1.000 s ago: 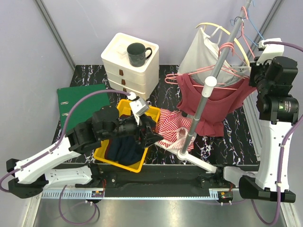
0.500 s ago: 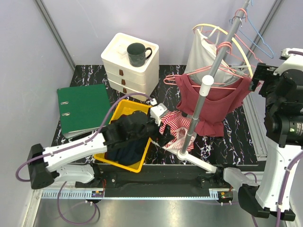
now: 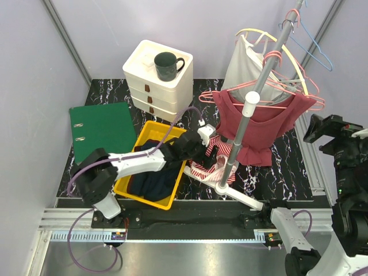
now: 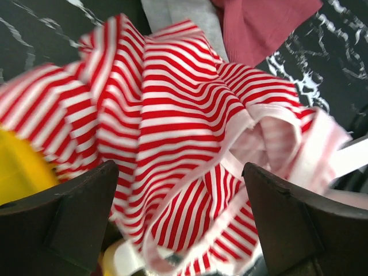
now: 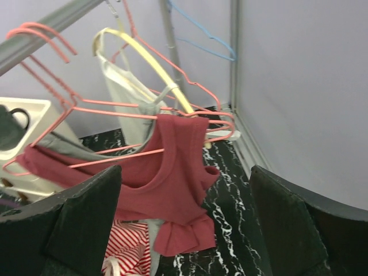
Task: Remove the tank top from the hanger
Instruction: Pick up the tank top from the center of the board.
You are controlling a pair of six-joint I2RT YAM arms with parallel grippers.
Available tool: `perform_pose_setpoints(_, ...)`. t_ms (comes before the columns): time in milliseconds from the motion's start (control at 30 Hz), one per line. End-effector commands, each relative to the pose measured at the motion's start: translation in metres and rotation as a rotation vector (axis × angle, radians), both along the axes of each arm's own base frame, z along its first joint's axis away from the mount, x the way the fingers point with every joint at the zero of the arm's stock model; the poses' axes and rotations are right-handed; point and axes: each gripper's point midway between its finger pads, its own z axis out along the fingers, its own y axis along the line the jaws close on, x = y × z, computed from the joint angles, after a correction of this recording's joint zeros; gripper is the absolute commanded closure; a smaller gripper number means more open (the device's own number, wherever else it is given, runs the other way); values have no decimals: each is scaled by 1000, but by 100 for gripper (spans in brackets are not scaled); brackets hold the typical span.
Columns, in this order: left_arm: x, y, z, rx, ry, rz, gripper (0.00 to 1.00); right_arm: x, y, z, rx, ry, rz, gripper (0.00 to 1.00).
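Left pincer (image 3: 215, 150) is seen from above reaching over the striped garment (image 3: 208, 168), which lies crumpled on the worktop (image 3: 287, 172) beside the yellow bin (image 3: 146, 200), at the foot of the rack pole (image 3: 251, 99). The right pincer (image 3: 314, 127) is held apart from the maroon tank top (image 3: 259, 123), which hangs on the rack.

From the left wrist, the jaws are seen spread wide with nothing gripped, and striped cloth fills the space between and below them. If they are closed here, the striped garment is likely to be taken, and its loose straps may get wound around the rack pole.

From the right wrist, the jaws are likewise seen wide and empty, facing the tank top on its pink hanger (image 5: 132, 110). Several wire hangers are crowded together there, with a pale top (image 5: 129, 80) on a yellow hanger (image 5: 161, 66) just behind. A pull on one strap alone could drag the hanger off the pole, tangle its neighbours, or tip the rack.
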Motion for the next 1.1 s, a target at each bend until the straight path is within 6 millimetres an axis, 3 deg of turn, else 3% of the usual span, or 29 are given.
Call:
perform_pose_setpoints(0, -7, -31, -19, -58, 17, -30, 9, 17, 24, 0, 21, -10, 140, 0)
perform_pose_setpoints(100, -8, -24, -47, 1, 41, 6, 17, 10, 25, 5, 15, -39, 145, 0)
perform_pose_setpoints(200, -1, -16, -55, 45, 27, 53, 41, 6, 26, 7, 9, -55, 148, 0)
perform_pose_setpoints(333, 5, -15, -37, 66, -13, 50, 72, 5, 27, 4, 8, -56, 151, 0)
perform_pose_setpoints(367, 5, -9, -28, 82, -18, 57, 90, 4, 27, 5, 4, -60, 152, 0)
perform_pose_setpoints(400, 7, -11, -13, 67, -36, 58, 100, 2, 27, 6, 0, -64, 157, 0)
perform_pose_setpoints(433, 7, -9, -1, 56, -54, 54, 100, 2, 27, 6, -1, -65, 158, 0)
perform_pose_setpoints(467, 6, -7, 31, 0, -85, 53, 100, 0, 27, 6, -4, -70, 156, 0)
perform_pose_setpoints(533, 6, 1, 63, -58, -92, 59, 100, -2, 25, 6, -10, -72, 145, 0)
perform_pose_setpoints(567, 3, 11, 92, -115, -94, 49, 100, -1, 25, 6, -11, -73, 148, 0)
perform_pose_setpoints(633, -3, 18, 127, -189, -92, 29, 100, -1, 24, 5, -15, -71, 143, 0)
perform_pose_setpoints(733, -18, 45, 188, -281, -142, 20, 100, 1, 25, 4, -15, -69, 151, 0)
perform_pose_setpoints(767, -20, 55, 192, -272, -141, 30, 100, 2, 26, 5, -14, -71, 154, 0)
perform_pose_setpoints(833, -28, 75, 221, -306, -186, 46, 100, 0, 27, 7, -14, -80, 162, 0)
perform_pose_setpoints(867, -29, 88, 220, -282, -178, 68, 100, -1, 28, 8, -14, -82, 163, 0)
perform_pose_setpoints(933, -36, 112, 242, -310, -223, 104, 100, -1, 28, 10, -14, -88, 165, 0)
perform_pose_setpoints(1067, -45, 164, 260, -289, -269, 201, 100, 0, 29, 13, -11, -90, 174, 0)
